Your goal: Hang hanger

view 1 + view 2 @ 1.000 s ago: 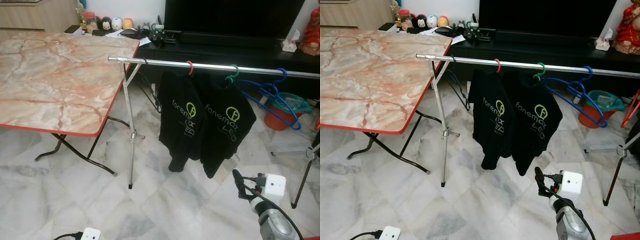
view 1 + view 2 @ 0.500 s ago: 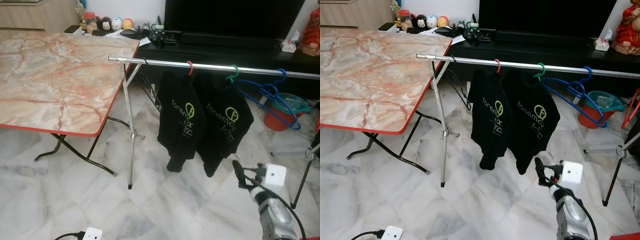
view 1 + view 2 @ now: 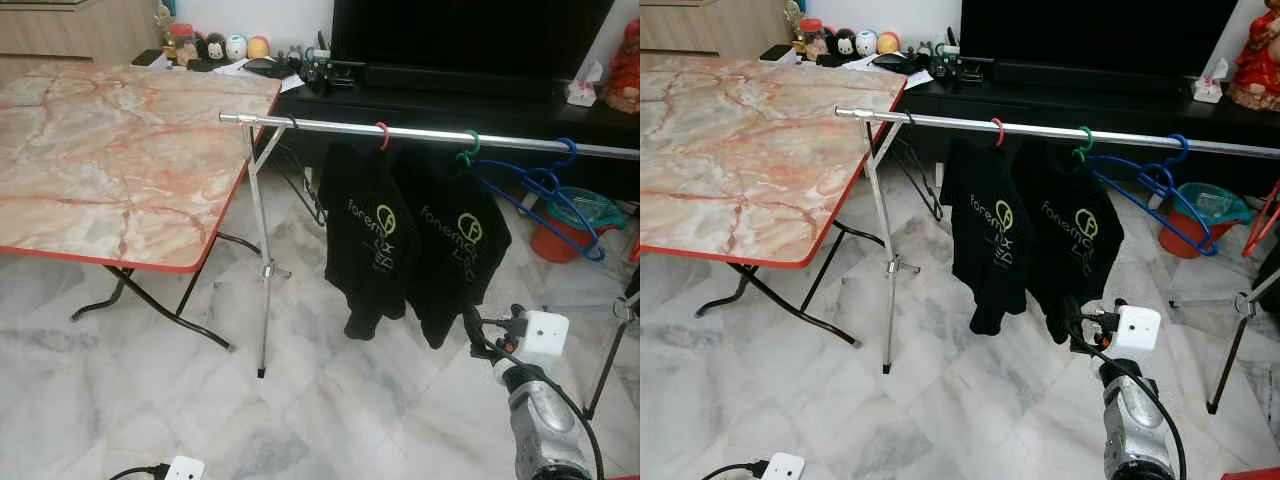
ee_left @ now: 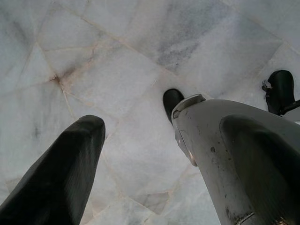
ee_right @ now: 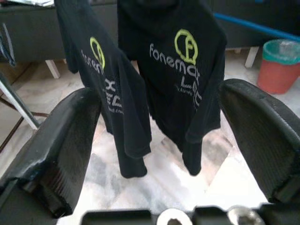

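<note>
A metal rail (image 3: 430, 133) runs across in front of me. Two black printed shirts hang from it, one (image 3: 372, 235) on a red hanger hook (image 3: 381, 135), the other (image 3: 455, 250) on a green hanger hook (image 3: 469, 147). Bare blue hangers (image 3: 545, 190) hang further right. My right gripper (image 3: 472, 330) is raised just below the right shirt's hem. In the right wrist view it is open, nothing between its fingers (image 5: 61, 140), and it faces both shirts. My left gripper (image 4: 161, 122) hangs low over the marble floor, open and holding nothing.
A marble-topped folding table (image 3: 100, 170) stands at the left, close to the rail's upright stand (image 3: 262, 290). A dark TV cabinet (image 3: 450, 95) is behind the rail, with a red bucket (image 3: 560, 225) at the right. The white box at the lower left is the camera on my left wrist.
My right gripper has risen from low on the floor side up to the hem of the right shirt. The shirts have swung a little.
</note>
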Motion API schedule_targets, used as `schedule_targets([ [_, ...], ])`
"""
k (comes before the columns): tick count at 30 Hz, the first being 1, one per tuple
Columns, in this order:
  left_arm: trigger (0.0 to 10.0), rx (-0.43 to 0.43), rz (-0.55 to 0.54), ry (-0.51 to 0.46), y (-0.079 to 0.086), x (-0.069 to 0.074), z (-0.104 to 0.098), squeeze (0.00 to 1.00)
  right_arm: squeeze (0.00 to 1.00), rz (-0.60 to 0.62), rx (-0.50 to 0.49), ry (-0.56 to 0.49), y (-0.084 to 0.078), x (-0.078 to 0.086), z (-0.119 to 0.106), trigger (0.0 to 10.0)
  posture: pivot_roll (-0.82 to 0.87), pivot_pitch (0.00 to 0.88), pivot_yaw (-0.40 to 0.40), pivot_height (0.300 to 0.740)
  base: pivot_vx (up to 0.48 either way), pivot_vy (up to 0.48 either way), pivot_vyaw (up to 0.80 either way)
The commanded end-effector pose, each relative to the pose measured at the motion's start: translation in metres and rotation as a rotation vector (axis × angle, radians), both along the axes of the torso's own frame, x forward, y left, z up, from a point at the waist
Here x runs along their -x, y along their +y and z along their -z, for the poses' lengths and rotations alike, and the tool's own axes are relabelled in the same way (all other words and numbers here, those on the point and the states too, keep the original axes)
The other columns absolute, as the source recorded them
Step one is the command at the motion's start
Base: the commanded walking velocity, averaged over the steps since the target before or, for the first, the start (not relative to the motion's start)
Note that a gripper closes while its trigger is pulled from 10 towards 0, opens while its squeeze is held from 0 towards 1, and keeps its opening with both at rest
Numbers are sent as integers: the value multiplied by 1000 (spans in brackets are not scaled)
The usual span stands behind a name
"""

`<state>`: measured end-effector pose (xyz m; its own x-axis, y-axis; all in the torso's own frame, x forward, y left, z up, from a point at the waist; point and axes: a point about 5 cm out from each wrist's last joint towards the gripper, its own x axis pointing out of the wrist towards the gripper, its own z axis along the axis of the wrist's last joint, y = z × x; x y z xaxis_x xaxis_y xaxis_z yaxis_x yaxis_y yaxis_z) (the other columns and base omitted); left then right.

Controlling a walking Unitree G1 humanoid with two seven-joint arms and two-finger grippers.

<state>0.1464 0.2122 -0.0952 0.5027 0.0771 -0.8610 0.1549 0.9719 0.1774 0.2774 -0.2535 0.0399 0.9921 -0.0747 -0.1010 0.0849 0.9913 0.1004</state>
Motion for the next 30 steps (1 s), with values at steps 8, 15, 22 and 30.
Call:
schedule_targets([
  [8, 10000, -5, 14, 16, 1, 4, 1, 0, 0, 3, 10, -29, 6, 0, -6, 10000, -97, 0, -53, 740, 0, -303, 0],
  [15, 10000, -5, 13, 12, 1, 3, 1, 0, 0, 6, 4, -6, 8, 5, -1, 10000, -95, 0, -54, 740, 0, -364, 0],
  [22, 10000, -5, 13, 11, 0, 2, 1, 0, 0, 10, 4, 1, 7, 7, 1, 10000, -95, 0, -54, 740, 69, -367, 0],
  [30, 10000, -13, -10, -2, 3, 2, 0, 0, 0, 6, 6, -20, 12, 7, -5, 10000, -94, 0, -54, 740, 0, -180, 0],
])
